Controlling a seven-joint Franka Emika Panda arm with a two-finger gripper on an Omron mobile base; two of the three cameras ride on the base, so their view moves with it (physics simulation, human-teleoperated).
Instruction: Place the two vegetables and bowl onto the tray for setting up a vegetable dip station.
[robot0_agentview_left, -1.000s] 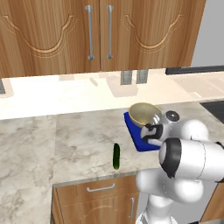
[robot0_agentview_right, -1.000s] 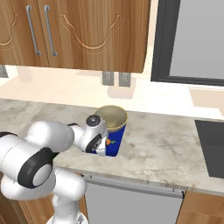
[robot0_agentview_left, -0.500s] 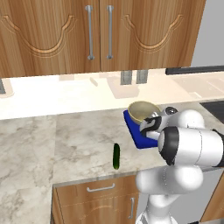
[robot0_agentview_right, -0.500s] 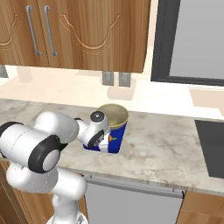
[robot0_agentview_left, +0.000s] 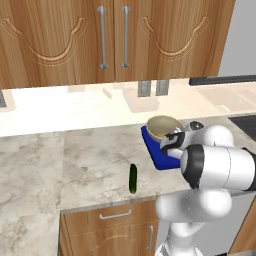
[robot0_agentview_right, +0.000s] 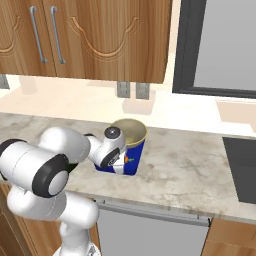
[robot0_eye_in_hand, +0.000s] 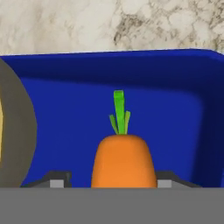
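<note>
The carrot (robot0_eye_in_hand: 123, 159) lies on the floor of the blue tray (robot0_eye_in_hand: 175, 87), leafy end toward its right rim, between the fingertips of the gripper (robot0_eye_in_hand: 113, 180), whose jaws stand clear on either side: released, I judge. The bowl (robot0_agentview_left: 163, 127) sits at the tray's back end. Placing the carrot looks finished. Next: lift clear and fetch the cucumber (robot0_agentview_left: 133, 178) near the worktop's front edge.
</note>
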